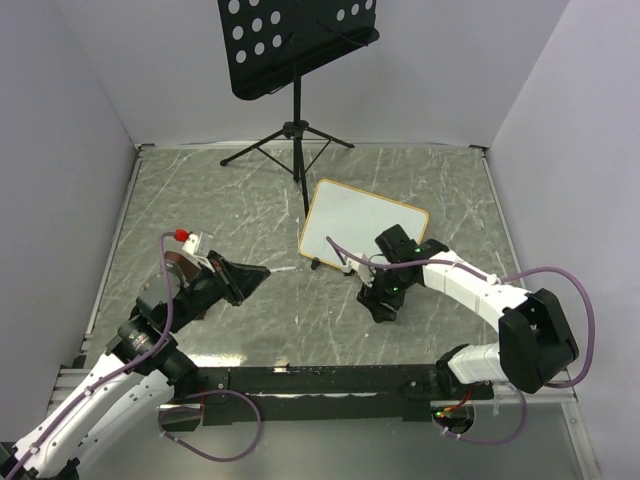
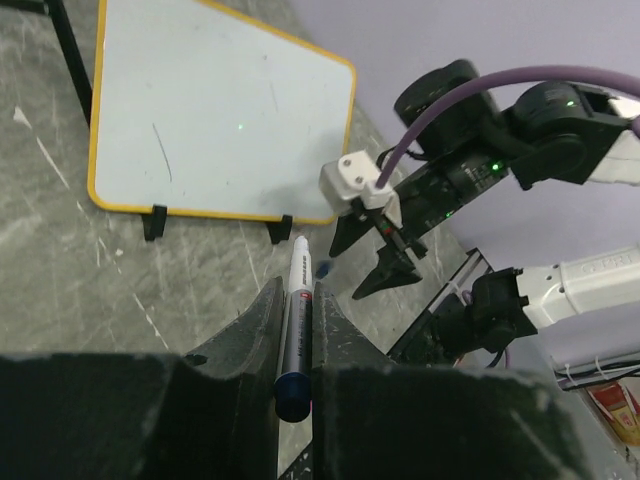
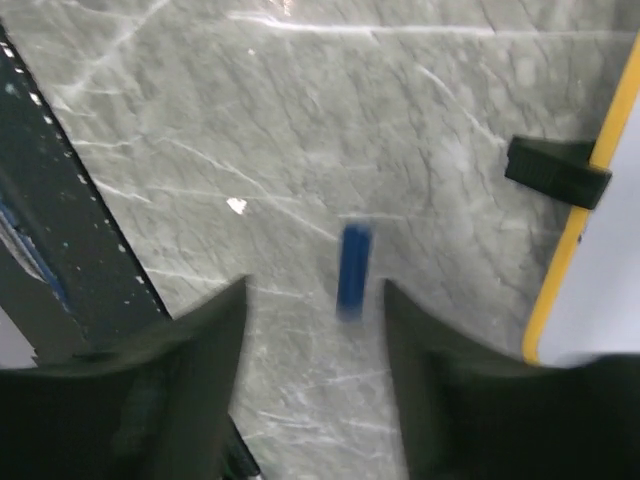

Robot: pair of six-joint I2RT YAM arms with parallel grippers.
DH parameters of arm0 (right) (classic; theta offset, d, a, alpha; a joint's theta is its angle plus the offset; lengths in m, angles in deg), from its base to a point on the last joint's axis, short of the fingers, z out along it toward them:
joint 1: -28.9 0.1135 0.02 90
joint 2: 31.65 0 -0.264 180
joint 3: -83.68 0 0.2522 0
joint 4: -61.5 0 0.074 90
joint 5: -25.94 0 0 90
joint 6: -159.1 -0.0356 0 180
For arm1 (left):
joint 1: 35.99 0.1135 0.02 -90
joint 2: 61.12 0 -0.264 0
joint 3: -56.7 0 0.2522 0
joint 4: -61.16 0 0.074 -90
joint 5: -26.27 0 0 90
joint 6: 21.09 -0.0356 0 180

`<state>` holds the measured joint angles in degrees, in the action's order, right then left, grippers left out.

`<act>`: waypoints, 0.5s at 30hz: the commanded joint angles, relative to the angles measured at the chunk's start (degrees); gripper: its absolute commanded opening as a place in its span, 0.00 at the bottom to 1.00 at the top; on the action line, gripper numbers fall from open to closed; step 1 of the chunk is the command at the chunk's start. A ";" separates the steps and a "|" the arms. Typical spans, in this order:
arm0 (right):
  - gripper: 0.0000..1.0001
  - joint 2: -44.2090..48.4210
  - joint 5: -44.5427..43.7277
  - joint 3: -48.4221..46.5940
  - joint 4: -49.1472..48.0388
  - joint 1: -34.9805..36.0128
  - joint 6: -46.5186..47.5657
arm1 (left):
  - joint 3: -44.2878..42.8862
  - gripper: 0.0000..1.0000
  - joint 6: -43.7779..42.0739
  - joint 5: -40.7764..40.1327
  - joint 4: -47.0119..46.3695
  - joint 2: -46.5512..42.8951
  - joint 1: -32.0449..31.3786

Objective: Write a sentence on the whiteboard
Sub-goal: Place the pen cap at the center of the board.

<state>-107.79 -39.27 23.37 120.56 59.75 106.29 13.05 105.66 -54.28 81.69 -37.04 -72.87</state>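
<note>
The whiteboard (image 1: 362,224) stands on its black feet on the marble table, its face blank; no sentence shows on it. It also shows in the left wrist view (image 2: 210,110), with only faint scratches. My left gripper (image 1: 258,274) is shut on a white marker (image 2: 299,270) with a dark blue end, uncapped tip pointing toward the board's lower edge, a short way off. My right gripper (image 1: 383,306) is open and empty, pointing down at the table just in front of the board's near edge. A blue marker cap (image 3: 353,265) is falling to the table below its open jaws.
A black perforated music stand (image 1: 295,40) on a tripod stands behind the board. The black mounting rail (image 1: 320,380) runs along the near edge. Grey walls close in the left, right and back sides.
</note>
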 commanded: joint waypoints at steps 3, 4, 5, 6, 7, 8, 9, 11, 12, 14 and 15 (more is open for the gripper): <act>0.73 5.90 6.19 -5.99 6.00 -7.97 5.95 | -0.25 0.01 2.37 1.00 -1.41 -0.09 0.23; 0.73 6.78 9.27 -7.75 7.94 -13.74 7.10 | -1.74 0.01 1.66 1.18 -0.97 0.44 0.23; 0.73 7.40 12.18 -9.60 9.36 -17.63 8.15 | -2.53 0.01 -0.17 1.09 -0.09 1.23 0.23; 0.73 8.02 18.30 -13.01 10.59 -21.06 9.55 | -3.24 0.01 -1.06 1.09 0.18 2.80 0.23; 0.73 8.11 21.23 -14.35 12.43 -28.23 9.92 | -4.46 0.01 -1.94 0.66 0.18 3.69 0.23; 0.73 8.11 23.78 -15.32 12.62 -30.56 10.01 | -4.91 0.01 -3.43 0.65 -0.34 4.74 0.32; 0.73 7.68 26.42 -16.64 12.36 -33.98 8.62 | -5.44 0.01 -3.88 0.57 -0.96 6.84 0.32; 0.73 6.97 31.35 -16.65 7.64 -40.04 4.58 | -6.49 0.01 -4.76 1.27 -3.93 9.14 0.50; 0.73 6.45 32.24 -15.26 4.91 -41.82 -1.88 | -6.76 0.01 -4.85 1.88 -5.17 11.50 0.50; 0.73 5.31 34.09 -13.76 -3.43 -45.16 -7.54 | -7.29 0.01 -4.85 3.37 -7.80 13.79 0.50; 0.73 4.95 32.87 -11.75 -6.86 -45.79 -15.49 | -8.07 0.01 -5.02 3.81 -9.04 15.89 0.58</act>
<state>-100.97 -13.74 8.05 124.65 17.78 106.88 8.04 102.64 -53.25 79.28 -25.57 -72.67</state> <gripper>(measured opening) 0.732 0.139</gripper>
